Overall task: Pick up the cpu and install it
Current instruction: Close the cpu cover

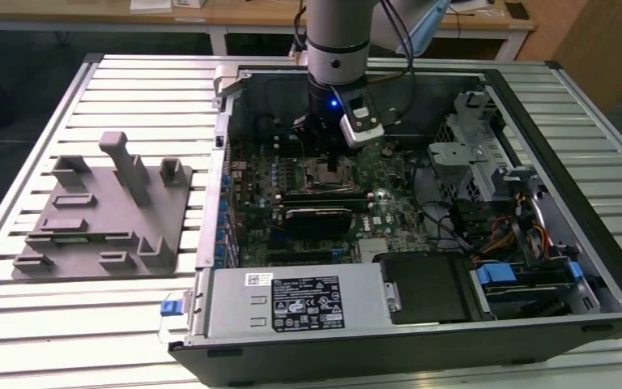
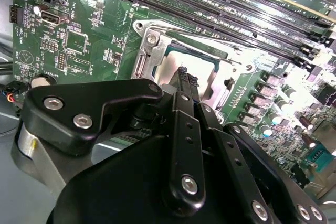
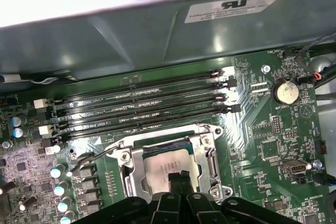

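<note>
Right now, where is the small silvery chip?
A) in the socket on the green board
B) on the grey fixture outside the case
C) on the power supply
A: the cpu sits inside the socket frame, right under the gripper.

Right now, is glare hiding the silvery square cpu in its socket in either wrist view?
First wrist view: the silvery square cpu shines pale but its edges read; the washout lies beyond the grey case wall. Second wrist view: glare bleaches the black memory slots, and the black gripper blocks part of the cpu.
</note>
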`<state>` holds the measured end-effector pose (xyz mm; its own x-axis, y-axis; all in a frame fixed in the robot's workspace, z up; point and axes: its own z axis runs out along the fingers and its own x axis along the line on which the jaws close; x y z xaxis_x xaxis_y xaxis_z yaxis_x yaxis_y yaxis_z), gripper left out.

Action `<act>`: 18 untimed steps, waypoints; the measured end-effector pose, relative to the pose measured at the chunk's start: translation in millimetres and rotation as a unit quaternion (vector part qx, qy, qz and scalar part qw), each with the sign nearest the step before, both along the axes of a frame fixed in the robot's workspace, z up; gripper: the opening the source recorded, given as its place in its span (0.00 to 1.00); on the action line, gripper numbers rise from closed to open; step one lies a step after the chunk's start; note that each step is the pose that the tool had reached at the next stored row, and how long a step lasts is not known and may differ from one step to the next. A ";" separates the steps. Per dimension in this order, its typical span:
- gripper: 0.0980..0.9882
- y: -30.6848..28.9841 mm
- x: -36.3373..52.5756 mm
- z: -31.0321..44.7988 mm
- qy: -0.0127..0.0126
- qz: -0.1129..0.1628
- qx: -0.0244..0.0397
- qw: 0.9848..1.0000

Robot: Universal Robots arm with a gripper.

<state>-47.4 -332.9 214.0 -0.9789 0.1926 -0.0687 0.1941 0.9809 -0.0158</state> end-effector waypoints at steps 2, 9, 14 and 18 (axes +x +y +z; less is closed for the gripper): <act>0.01 0.0 -1.1 0.0 0.000 0.000 0.000 1.000; 0.01 0.0 -7.5 -0.4 0.000 0.000 0.000 1.000; 0.01 -0.1 -12.5 -1.9 0.000 0.000 0.000 1.000; 0.01 0.0 -15.4 -4.1 0.000 0.000 0.000 1.000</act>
